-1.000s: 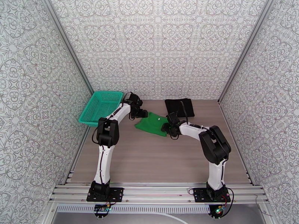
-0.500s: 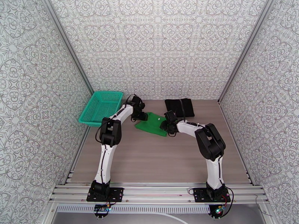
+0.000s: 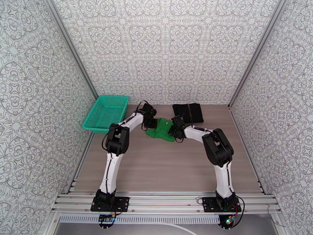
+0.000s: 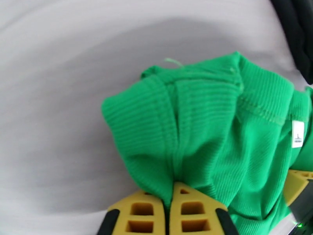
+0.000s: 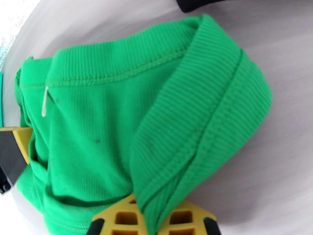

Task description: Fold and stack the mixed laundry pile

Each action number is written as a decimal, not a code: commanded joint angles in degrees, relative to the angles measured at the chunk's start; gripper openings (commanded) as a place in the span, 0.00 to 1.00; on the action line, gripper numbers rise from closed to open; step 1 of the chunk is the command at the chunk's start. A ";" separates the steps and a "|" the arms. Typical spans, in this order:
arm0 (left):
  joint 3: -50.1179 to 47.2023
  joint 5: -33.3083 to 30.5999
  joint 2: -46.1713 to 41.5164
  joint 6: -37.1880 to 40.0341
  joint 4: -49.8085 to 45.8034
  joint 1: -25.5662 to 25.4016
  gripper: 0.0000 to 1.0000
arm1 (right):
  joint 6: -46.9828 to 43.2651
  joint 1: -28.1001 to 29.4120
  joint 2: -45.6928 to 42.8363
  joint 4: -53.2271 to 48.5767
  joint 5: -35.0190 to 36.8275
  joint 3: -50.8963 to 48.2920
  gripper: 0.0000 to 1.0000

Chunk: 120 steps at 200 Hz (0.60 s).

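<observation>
Looking down from the top, the left pincer (image 3: 152,123) and right pincer (image 3: 174,128) grip opposite ends of the green T-shirt (image 3: 160,130), bunched on the counter (image 3: 156,169) near the black garment (image 3: 188,112), so I'd move both ends level and together. Left wrist shows its pincer clenched on a ribbed fold, with the white tag (image 4: 297,134) too tiny to read. Right wrist: pincer pinching a ribbed edge, tag edge-on, nothing legible.

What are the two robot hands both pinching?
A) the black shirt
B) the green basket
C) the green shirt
C: the left gripper and the right gripper are each shut on a fold of the green T-shirt, as both wrist views show.
</observation>
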 commanded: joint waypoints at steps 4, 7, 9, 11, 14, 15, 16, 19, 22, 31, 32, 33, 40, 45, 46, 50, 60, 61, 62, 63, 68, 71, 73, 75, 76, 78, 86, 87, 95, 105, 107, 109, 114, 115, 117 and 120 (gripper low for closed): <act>-6.61 3.74 -4.62 -6.73 0.09 -2.43 0.00 | -8.31 -0.04 -4.03 -9.29 8.53 0.34 0.00; -6.92 3.64 -5.42 -7.17 0.34 -2.67 0.00 | -9.29 -0.11 -4.72 -9.90 9.31 0.70 0.00; -7.00 3.52 -5.90 -7.42 0.48 -2.84 0.00 | -9.91 -0.08 -5.09 -10.48 9.82 0.88 0.00; -7.17 3.42 -6.42 -7.70 0.59 -2.95 0.00 | -10.60 -0.12 -5.65 -11.02 10.49 1.11 0.00; -7.23 3.23 -7.18 -8.02 0.70 -3.20 0.00 | -11.52 -0.12 -6.38 -11.81 11.45 1.54 0.00; -7.28 3.16 -7.31 -8.14 0.70 -3.28 0.00 | -11.67 -0.14 -6.63 -12.15 11.79 1.64 0.00; -7.30 3.09 -7.60 -8.29 0.71 -3.37 0.00 | -12.05 -0.15 -6.85 -12.41 12.09 1.77 0.00; -7.31 2.87 -8.36 -8.61 0.79 -3.63 0.00 | -13.07 -0.13 -7.53 -13.24 12.98 2.15 0.00; -7.27 2.69 -8.57 -8.91 0.80 -3.82 0.00 | -13.92 -0.24 -8.22 -13.95 13.91 2.45 0.00; -6.92 2.08 -11.29 -9.85 0.80 -4.47 0.00 | -16.38 -0.40 -10.32 -15.90 16.12 3.32 0.00; -6.86 2.01 -11.48 -9.94 0.80 -4.53 0.00 | -16.65 -0.42 -10.54 -16.09 16.36 3.36 0.00; -6.82 1.98 -11.66 -10.02 0.80 -4.65 0.00 | -16.92 -0.42 -10.78 -16.18 16.57 3.43 0.00; -6.50 1.89 -12.80 -10.70 0.98 -5.06 0.00 | -18.64 -0.82 -12.31 -17.26 18.01 4.01 0.00; -6.13 1.86 -13.53 -11.09 1.10 -5.42 0.00 | -19.72 -1.25 -13.28 -18.07 18.93 4.49 0.00; -5.98 1.82 -13.53 -11.17 1.08 -5.50 0.00 | -19.94 -1.32 -13.47 -18.22 19.09 4.56 0.00; -5.51 1.77 -14.00 -11.47 1.11 -5.76 0.00 | -20.82 -1.71 -14.18 -18.77 19.69 4.90 0.00; -3.73 1.61 -14.59 -11.86 0.72 -6.53 0.00 | -22.84 -2.82 -15.70 -19.88 20.61 6.00 0.00; -3.46 1.60 -14.62 -11.86 0.67 -6.58 0.00 | -23.09 -2.94 -15.82 -20.01 20.67 6.11 0.00; -3.23 1.60 -14.63 -11.86 0.60 -6.60 0.00 | -23.30 -3.05 -15.92 -20.07 20.71 6.30 0.00; -3.12 1.60 -14.60 -11.87 0.53 -6.61 0.00 | -23.49 -3.15 -16.06 -20.19 20.81 6.39 0.00; -1.74 1.52 -14.41 -11.87 0.09 -7.07 0.00 | -24.53 -3.83 -16.55 -20.63 20.93 7.04 0.00; -0.79 1.48 -14.32 -11.91 -0.15 -7.28 0.00 | -25.12 -4.24 -16.77 -20.80 20.99 7.53 0.00; -0.10 1.44 -14.19 -11.83 -0.32 -7.40 0.00 | -25.56 -4.52 -16.92 -20.90 20.93 7.75 0.00; 0.57 1.45 -14.01 -11.75 -0.47 -7.54 0.00 | -25.93 -4.84 -17.02 -20.99 20.85 8.03 0.00; 0.93 1.39 -13.93 -11.72 -0.54 -7.61 0.00 | -26.04 -5.05 -17.01 -21.00 20.80 8.18 0.00; 1.64 1.28 -13.77 -11.65 -0.70 -7.72 0.00 | -26.49 -5.36 -17.11 -21.06 20.64 8.51 0.00; 4.52 0.75 -12.67 -11.14 -1.23 -8.26 0.00 | -28.16 -6.91 -17.00 -21.41 19.67 10.00 0.00; 4.88 0.65 -12.51 -11.11 -1.36 -8.32 0.00 | -28.16 -6.91 -17.00 -21.41 19.67 10.00 0.00; 8.15 -0.03 -10.96 -10.72 -1.89 -8.62 0.00 | -29.79 -8.36 -16.51 -21.64 18.16 11.82 0.00; 12.83 -0.25 -9.24 -10.55 -1.86 -8.81 0.00 | -31.57 -9.93 -15.65 -21.53 17.41 13.58 0.00; 13.63 -0.18 -7.87 -10.51 -1.73 -8.79 0.00 | -32.34 -10.37 -15.29 -21.48 17.40 14.14 0.00; 14.42 -0.16 -7.11 -10.52 -1.64 -8.77 0.00 | -32.49 -10.54 -15.09 -21.46 17.40 14.35 0.00; 16.30 -0.16 -5.75 -10.51 -1.32 -8.79 0.00 | -33.71 -11.42 -14.18 -21.38 17.57 15.71 0.00; 16.49 -0.16 -5.45 -10.53 -1.23 -8.76 0.00 | -33.71 -11.42 -14.18 -21.38 17.57 15.71 0.00; 17.44 -0.16 -4.86 -10.48 -1.05 -8.80 0.00 | -34.31 -11.87 -13.71 -21.32 17.57 16.45 0.00; 18.66 -0.16 -4.03 -10.46 -0.81 -8.82 0.00 | -34.71 -12.17 -13.29 -21.25 17.57 16.95 0.00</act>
